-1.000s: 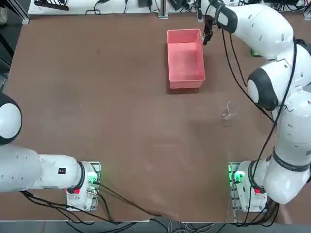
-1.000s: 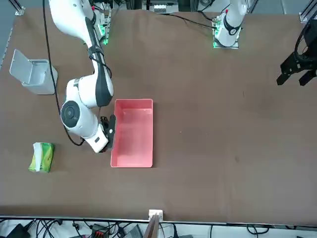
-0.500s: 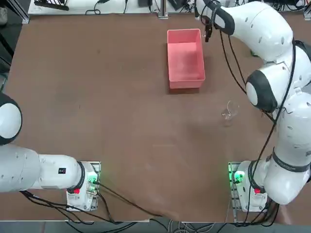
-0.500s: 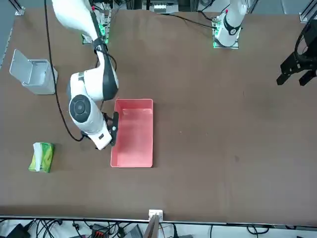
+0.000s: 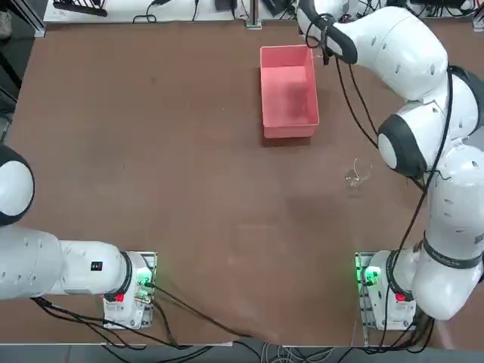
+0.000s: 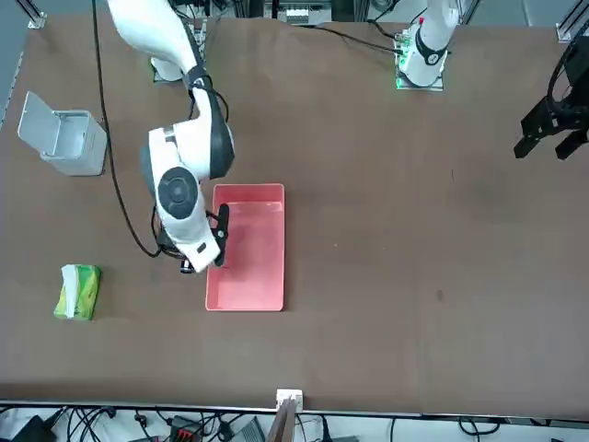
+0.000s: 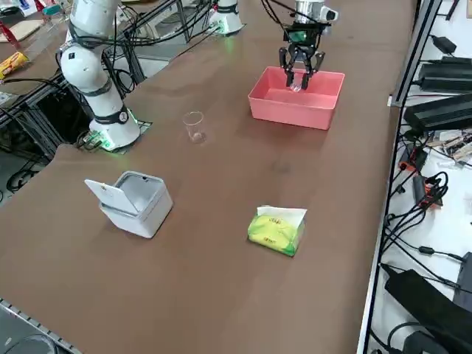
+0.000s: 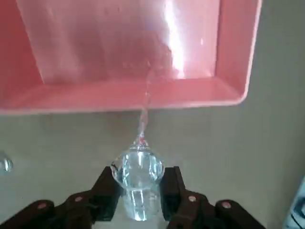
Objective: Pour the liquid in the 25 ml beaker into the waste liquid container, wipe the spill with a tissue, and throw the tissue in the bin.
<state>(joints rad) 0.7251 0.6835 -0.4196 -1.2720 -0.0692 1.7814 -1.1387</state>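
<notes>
Over tray wall: your right claw [image 8: 138,200] grips the 25 ml beaker [image 8: 138,183], tilted, liquid streaming into the waste liquid container [image 8: 133,98]
Change: claw has risen a little and turned
Hidden: beaker's base, behind the fingers

clear glass beaker [image 8: 138,183], glossy pink plastic tray [image 8: 133,98]

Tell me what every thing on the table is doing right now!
right gripper: shut on the 25 ml beaker, above the tray's edge.
25 ml beaker: tipped, pouring.
waste liquid container: upright, catching the stream.
larger beaker: standing upright, alone.
bin: lid open.
tissue pack: white sheet sticking out.
</notes>
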